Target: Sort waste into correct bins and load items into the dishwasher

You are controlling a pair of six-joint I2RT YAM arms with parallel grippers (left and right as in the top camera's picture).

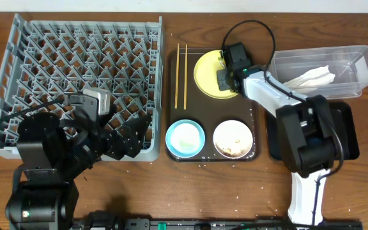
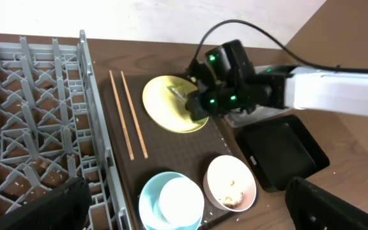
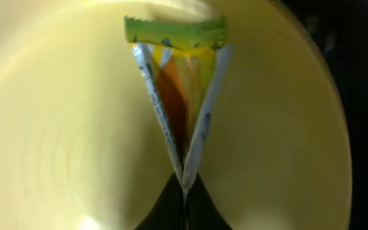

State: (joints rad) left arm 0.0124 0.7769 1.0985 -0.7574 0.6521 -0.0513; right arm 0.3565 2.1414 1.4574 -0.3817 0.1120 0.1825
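My right gripper (image 3: 185, 195) is shut on the yellow-green-orange wrapper (image 3: 177, 89), pinching its lower tip just over the pale-yellow plate (image 1: 208, 76); the plate also shows in the left wrist view (image 2: 165, 108). The plate lies on the brown serving tray with two chopsticks (image 1: 181, 75), a light-blue bowl (image 1: 185, 138) holding a small white cup (image 2: 181, 201), and a white bowl (image 1: 234, 138) with food scraps (image 2: 230, 195). The white napkin (image 1: 308, 78) lies in the clear tub (image 1: 363, 61). The black tray (image 1: 350, 137) sits below it. My left gripper (image 2: 184, 223) is open above the grey dish rack (image 1: 75, 64), near its right edge.
The dark brown serving tray (image 1: 171, 96) lies between the rack and the bins. My right arm (image 1: 280, 102) reaches across the black tray and tub. Small rice grains are scattered on the wooden table in front of the serving tray.
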